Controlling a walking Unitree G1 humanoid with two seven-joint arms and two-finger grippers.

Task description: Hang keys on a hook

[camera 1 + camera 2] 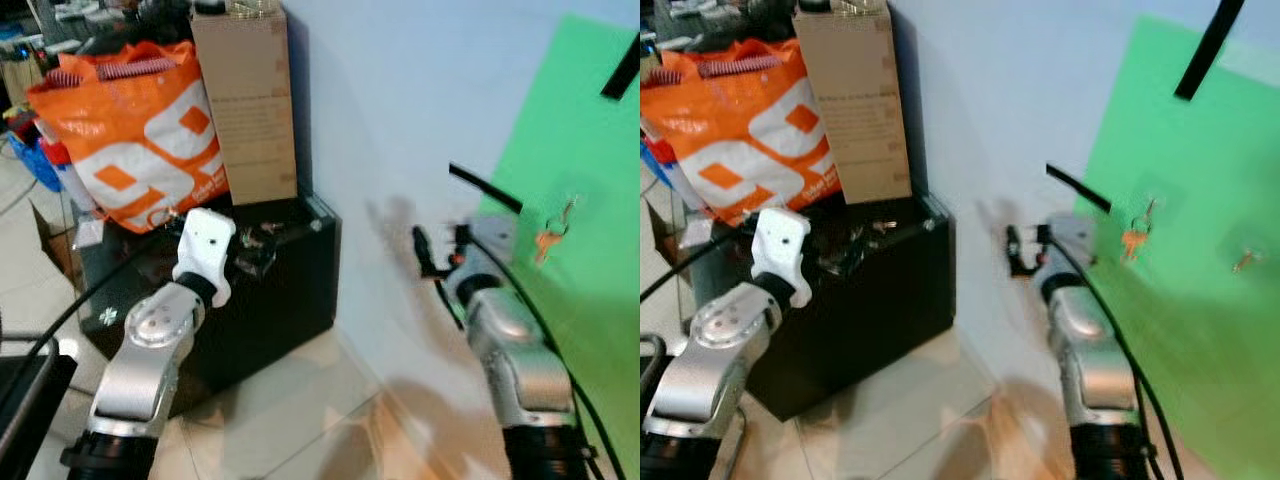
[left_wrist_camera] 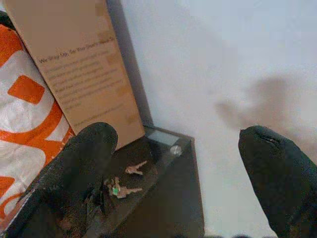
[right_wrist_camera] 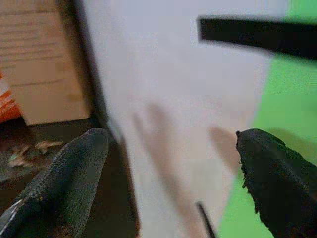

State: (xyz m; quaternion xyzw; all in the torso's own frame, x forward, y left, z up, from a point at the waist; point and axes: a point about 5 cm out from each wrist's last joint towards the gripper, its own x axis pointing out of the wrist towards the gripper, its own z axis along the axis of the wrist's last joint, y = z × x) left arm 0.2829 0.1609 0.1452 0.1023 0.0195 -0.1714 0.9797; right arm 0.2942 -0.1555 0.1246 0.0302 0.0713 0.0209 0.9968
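Left wrist view looks down past two wide-apart black fingers (image 2: 84, 163) at small keys (image 2: 124, 184) lying on the dark glass top of a black cabinet (image 1: 290, 290). The left gripper (image 2: 181, 173) is wide open and holds nothing. A tall cardboard box (image 1: 243, 100) and an orange bag (image 1: 130, 130) stand behind the keys. The right gripper (image 3: 173, 183) is wide open too, empty, near the white wall (image 1: 400, 120). More keys (image 1: 552, 235), a bit blurry, seem to hang on the green board (image 1: 590, 150).

Keys (image 2: 125, 185): small metal bunch, lying flat on black cabinet top (image 2: 163, 163). Orange-tagged keys (image 1: 552, 236): hanging on green board (image 1: 590, 150).
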